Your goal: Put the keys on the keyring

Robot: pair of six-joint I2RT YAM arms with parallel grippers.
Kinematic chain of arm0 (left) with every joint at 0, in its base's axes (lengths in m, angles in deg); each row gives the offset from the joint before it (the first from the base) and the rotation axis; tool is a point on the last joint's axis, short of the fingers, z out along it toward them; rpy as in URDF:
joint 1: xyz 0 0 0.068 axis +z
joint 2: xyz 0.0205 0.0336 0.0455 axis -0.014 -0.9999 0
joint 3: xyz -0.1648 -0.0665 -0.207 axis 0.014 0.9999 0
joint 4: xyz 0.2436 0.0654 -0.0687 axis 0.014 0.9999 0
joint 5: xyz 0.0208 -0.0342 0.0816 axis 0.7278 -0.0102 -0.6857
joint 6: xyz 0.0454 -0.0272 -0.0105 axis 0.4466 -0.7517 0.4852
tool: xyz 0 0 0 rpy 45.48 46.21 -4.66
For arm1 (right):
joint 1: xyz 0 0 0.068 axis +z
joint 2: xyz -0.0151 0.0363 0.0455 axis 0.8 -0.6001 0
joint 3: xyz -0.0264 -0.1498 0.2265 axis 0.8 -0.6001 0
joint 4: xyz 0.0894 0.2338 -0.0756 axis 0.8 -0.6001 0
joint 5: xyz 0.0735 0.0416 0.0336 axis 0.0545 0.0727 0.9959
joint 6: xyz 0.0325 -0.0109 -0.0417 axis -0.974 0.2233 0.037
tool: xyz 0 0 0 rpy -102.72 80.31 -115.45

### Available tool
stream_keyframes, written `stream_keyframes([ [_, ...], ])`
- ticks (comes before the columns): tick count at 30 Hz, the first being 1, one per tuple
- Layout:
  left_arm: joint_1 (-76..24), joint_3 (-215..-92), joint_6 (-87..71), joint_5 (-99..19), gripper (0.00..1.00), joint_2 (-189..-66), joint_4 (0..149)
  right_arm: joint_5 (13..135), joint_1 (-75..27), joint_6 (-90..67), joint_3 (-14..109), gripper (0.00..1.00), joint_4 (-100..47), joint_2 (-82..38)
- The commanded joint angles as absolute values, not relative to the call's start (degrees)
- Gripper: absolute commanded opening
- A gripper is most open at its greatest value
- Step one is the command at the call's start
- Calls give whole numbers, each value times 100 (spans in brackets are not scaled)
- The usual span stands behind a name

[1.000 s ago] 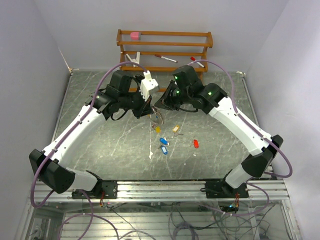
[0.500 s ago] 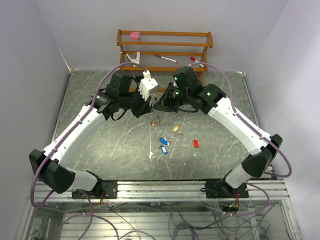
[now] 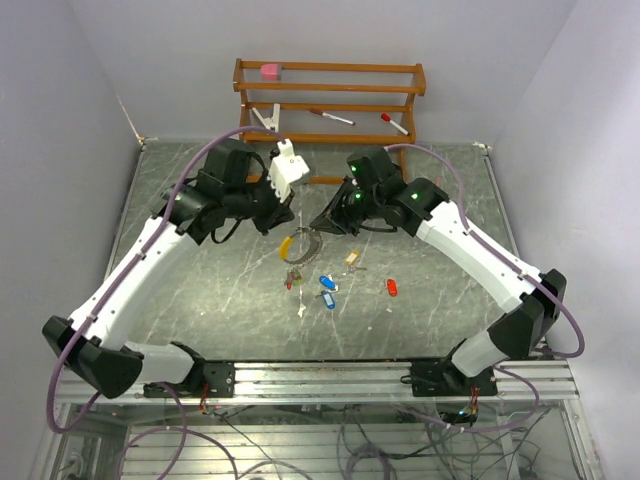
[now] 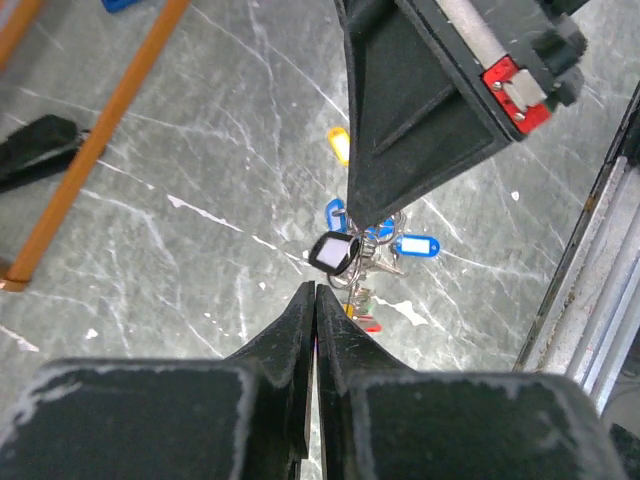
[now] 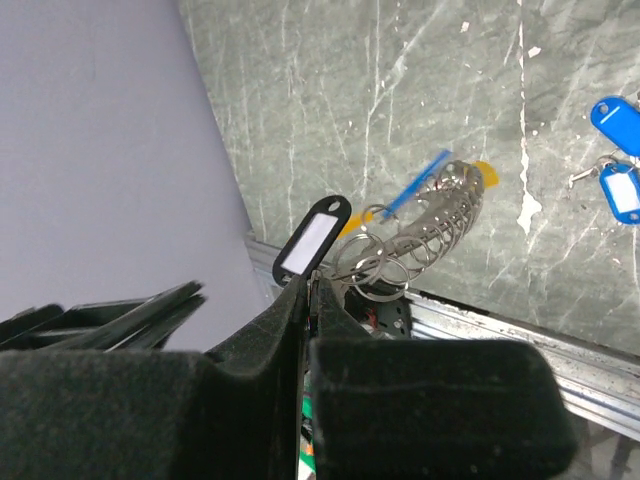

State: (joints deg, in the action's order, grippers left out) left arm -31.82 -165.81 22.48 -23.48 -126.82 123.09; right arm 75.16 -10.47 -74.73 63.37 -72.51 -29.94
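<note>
**A:** From above, where do we find the ring?

**B:** The thin silver-grey wire keyring (image 3: 300,245) hangs from the tip of the right end effector (image 3: 318,227) over the middle of the grey marbled desk (image 3: 200,290). A bunch of threaded keys (image 3: 292,274) dangles under it. The left end effector (image 3: 288,212) sits just beside it, on the far-left side.

**A:** And the keys not yet on?

**B:** The blue-tagged keys (image 3: 327,282), a tan-tagged key (image 3: 352,257) and a red-tagged key (image 3: 392,288) lie flat on the desk. They are nearward and rightward of the ring, well apart from the desk edges and the wooden rack (image 3: 330,95).

**A:** What do we get from the left wrist?

**B:** The left end effector is pressed shut on nothing. The ring hangs straight ahead of its tips, with a black-tagged key (image 4: 335,252) uppermost.

**A:** And the right wrist?

**B:** The right end effector is closed on the wire. The ring's long axis runs away from it, slanting down toward the desk. The right arm is nearer the loose keys, but it is occupied. We judge the free left arm should fetch one, and there is bare desk all around them.
</note>
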Motion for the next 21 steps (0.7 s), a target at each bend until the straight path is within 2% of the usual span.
stream_keyframes([
  [1, -3203, -16793, 2269, -2551, 11, -12295, 12138, 7432, -1097, -7936, 6079, 0, -6739, -2583],
  [7, -3222, -16491, 1881, -2368, 21, -12256, 11707, 7295, -1103, -8444, 5783, 0, -6291, -2455],
  [12, -3252, -16225, 1933, -2489, 34, -12202, 11340, 7132, -1099, -8734, 5991, 0, -6352, -2588],
  [21, -3400, -15727, 2374, -2465, 38, -12100, 10819, 6642, -1075, -9161, 6417, 0, -6780, -2698],
])
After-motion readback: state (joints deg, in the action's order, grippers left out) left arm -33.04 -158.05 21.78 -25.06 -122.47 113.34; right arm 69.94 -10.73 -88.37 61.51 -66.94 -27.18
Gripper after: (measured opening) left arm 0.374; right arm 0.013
